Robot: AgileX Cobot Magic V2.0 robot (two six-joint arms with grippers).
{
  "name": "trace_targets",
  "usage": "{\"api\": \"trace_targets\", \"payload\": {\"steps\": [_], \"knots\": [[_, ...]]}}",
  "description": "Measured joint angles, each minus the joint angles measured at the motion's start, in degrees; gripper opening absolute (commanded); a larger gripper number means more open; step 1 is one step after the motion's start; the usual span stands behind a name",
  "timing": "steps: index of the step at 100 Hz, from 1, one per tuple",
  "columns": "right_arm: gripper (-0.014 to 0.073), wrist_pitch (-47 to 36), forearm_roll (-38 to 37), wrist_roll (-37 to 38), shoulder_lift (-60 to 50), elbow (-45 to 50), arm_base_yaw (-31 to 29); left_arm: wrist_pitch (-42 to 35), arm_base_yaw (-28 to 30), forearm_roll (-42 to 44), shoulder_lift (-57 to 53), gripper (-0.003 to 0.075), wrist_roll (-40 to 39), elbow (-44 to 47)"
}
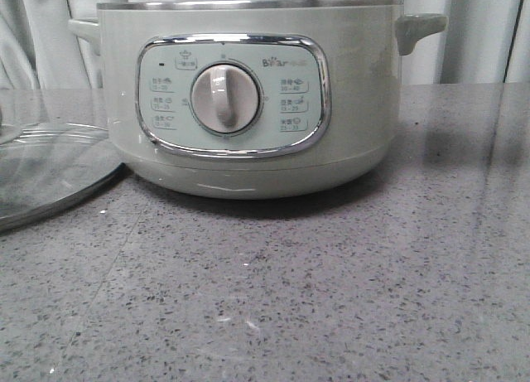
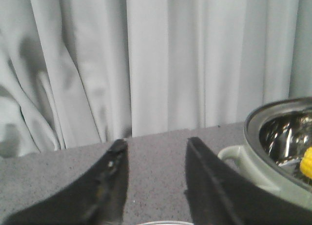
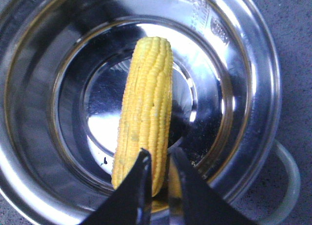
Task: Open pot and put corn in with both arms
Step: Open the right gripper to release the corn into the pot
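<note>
The pot (image 1: 248, 100) stands uncovered at frame centre, its glass lid (image 1: 50, 171) laid flat at lower left to clear access. Inside, the corn (image 3: 144, 112) lies lengthwise, free of the right gripper (image 3: 158, 166). The left gripper (image 2: 153, 152) hangs parted, empty.

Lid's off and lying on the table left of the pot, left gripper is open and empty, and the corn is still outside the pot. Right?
Not quite: the corn is in the pot's steel bowl, released by the right gripper, as the right wrist view shows. The lid and open, empty left gripper are as you say.
</note>
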Motion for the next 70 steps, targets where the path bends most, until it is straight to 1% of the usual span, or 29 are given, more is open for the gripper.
{"api": "trace_targets", "payload": {"steps": [5, 14, 36, 47, 59, 70], "knots": [[-0.007, 0.13, -0.11, 0.0, -1.4, 0.0, 0.0, 0.6, 0.0, 0.0, -2.08, -0.0024, 0.0, 0.0], [-0.007, 0.36, -0.11, 0.0, -4.14, 0.0, 0.0, 3.21, 0.0, 0.0, -5.83, -0.002, 0.0, 0.0], [-0.007, 0.73, -0.45, 0.0, -10.47, 0.0, 0.0, 14.81, 0.0, 0.0, -16.36, -0.002, 0.0, 0.12], [-0.007, 0.4, -0.57, 0.0, -14.2, 0.28, 0.0, 17.77, 0.0, 0.0, -21.86, -0.002, 0.0, 0.63], [-0.007, -2.83, -1.46, 0.0, -19.69, 4.11, 0.0, 19.95, 0.0, -1.17, -27.66, -0.002, 0.0, 2.09], [-0.007, -7.53, -3.52, 0.0, -25.68, 10.74, 0.0, 21.68, 0.0, -2.2, -32.51, -0.002, 0.0, 3.43]]}}
